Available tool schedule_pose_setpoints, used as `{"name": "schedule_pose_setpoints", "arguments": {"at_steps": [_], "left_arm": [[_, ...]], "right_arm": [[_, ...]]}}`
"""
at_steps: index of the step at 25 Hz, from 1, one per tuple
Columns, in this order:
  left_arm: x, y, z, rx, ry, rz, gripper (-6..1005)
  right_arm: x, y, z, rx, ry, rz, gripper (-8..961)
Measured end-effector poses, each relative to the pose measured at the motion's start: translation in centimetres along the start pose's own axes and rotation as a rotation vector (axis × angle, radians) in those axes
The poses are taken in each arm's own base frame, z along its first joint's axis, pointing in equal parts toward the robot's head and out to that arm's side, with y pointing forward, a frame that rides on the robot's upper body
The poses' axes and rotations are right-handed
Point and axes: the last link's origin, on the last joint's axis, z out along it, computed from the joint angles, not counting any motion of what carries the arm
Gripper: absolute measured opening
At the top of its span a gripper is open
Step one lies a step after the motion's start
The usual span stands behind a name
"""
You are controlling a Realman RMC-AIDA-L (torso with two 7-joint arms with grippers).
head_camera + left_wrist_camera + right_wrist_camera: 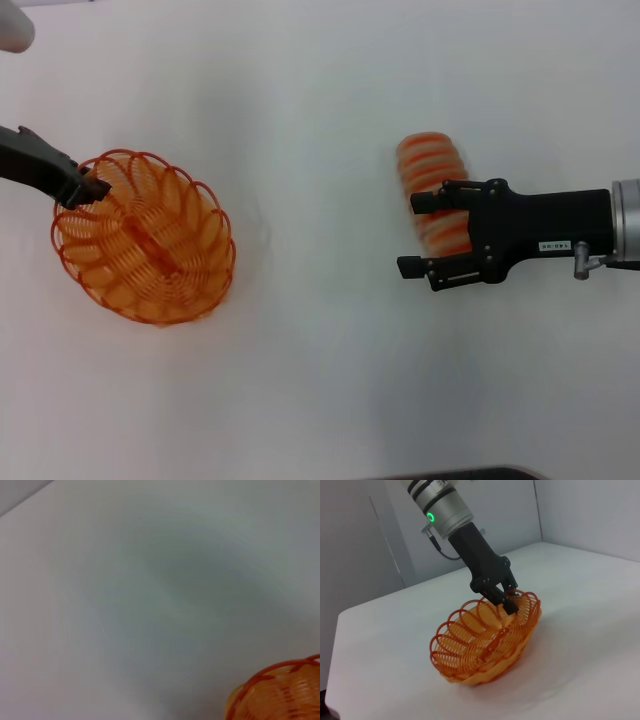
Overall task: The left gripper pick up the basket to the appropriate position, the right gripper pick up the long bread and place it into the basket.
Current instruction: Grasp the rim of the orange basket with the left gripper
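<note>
On the far left of the head view, the left gripper (88,188) is closing its jaws on the scalloped rim of the basket (150,250). The right wrist view shows the same gripper from across the white surface (320,380): the black fingers (509,604) stand either side of the rim, not yet pinching it. Whether the basket (485,640) is fully clear of the surface cannot be told. The left wrist view catches only a corner of the basket (280,692).

Well apart to the right lies the long bread (435,190), its stripes running across it. The right gripper (418,234) reaches in from the right edge, jaws open wide and holding nothing. One finger overlaps the loaf's near half; the other stands just off its end, so the jaws do not yet straddle it.

The basket move looks to be the step in hand. To do it well, I would make the pinch firm on the rim, carry the basket low and level enough that it does not swing, and set it toward the middle, open side up. The right gripper should then centre over the loaf's middle, across its narrow width, before closing.
</note>
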Motion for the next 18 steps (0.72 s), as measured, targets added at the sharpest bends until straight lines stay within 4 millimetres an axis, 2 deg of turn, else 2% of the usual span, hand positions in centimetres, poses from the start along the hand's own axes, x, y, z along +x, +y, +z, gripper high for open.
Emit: {"name": "schedule_pose_setpoints", "arguments": {"at_steps": [9, 18], "left_arm": [[0.9, 0.4, -1.3, -0.052, -0.035, -0.257, 138], [1.4, 0.4, -2.8, -0.077, -0.014, -0.413, 110]], "right_arm": [[-0.1, -0.4, 0.1, 0.021, -0.004, -0.001, 928], [-0.1, -0.8, -0.2, 0.054, -0.02, 0.006, 927]]}}
